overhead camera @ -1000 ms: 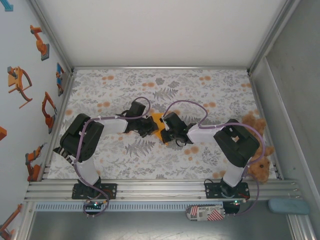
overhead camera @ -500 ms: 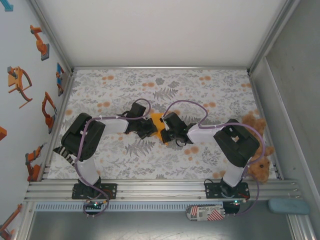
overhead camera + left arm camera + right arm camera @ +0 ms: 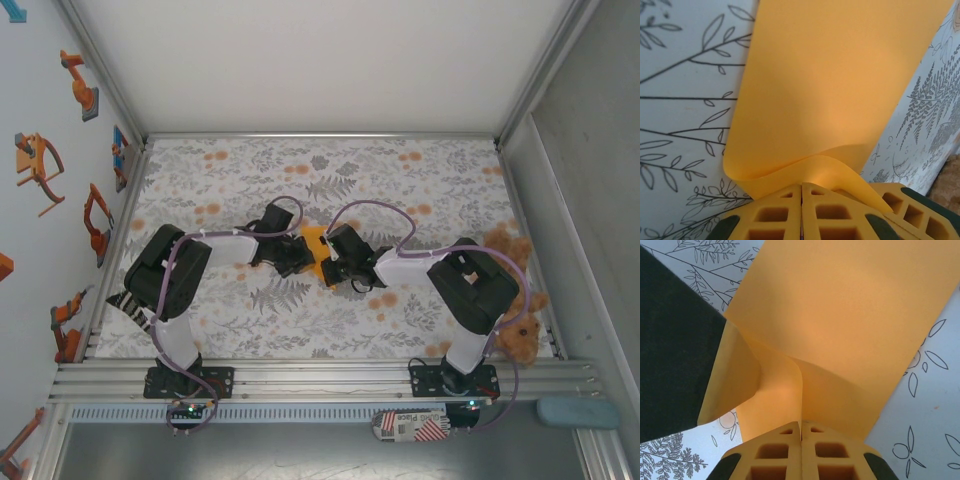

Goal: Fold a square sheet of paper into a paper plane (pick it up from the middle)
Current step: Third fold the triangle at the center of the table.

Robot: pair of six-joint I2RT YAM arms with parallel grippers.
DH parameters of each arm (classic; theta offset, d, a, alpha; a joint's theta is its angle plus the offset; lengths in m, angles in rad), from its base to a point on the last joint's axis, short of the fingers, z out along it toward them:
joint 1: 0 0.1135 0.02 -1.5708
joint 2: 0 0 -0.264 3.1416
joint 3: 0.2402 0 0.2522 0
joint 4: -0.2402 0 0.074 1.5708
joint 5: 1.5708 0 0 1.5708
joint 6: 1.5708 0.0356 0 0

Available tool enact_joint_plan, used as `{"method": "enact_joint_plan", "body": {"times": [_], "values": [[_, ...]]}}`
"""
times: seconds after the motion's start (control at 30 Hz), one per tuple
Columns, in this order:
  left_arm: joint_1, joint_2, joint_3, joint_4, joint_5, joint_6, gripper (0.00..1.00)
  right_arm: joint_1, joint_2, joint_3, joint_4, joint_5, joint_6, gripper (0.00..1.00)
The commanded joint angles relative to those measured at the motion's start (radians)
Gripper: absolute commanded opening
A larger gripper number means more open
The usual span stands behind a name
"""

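The square sheet of paper (image 3: 315, 243) is orange-yellow and sits bent between the two grippers at mid-table. In the left wrist view the paper (image 3: 840, 75) curls over into a loop at my left gripper (image 3: 801, 186), whose yellow fingers are pressed together on its near edge. In the right wrist view the paper (image 3: 850, 305) runs as a raised crease into my right gripper (image 3: 801, 424), shut on it. From above, the left gripper (image 3: 303, 257) and right gripper (image 3: 328, 267) face each other, almost touching. The paper plane is not yet finished.
A floral cloth (image 3: 400, 180) covers the table. A brown teddy (image 3: 515, 300) lies at the right edge beside the right arm. An aluminium rail (image 3: 320, 375) runs along the near edge, and walls close off the left, far and right sides.
The left gripper has nudged slightly at the paper. The right arm and the paper stay where they were.
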Motion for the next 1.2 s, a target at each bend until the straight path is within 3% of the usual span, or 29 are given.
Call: {"method": "enact_joint_plan", "body": {"times": [0.0,0.5,1.17], "values": [[0.026,-0.03,0.067,-0.073,-0.026,0.063,0.1,-0.008,0.012,0.002,-0.024,0.011,0.007,0.0],[0.097,0.216,0.344,-0.239,-0.002,0.184,0.12,-0.012,-0.041,0.0,-0.027,-0.015,0.006,0.0],[0.094,0.267,0.375,-0.327,-0.033,0.215,0.1,-0.016,-0.056,-0.024,-0.025,-0.007,0.025,0.0]]}}
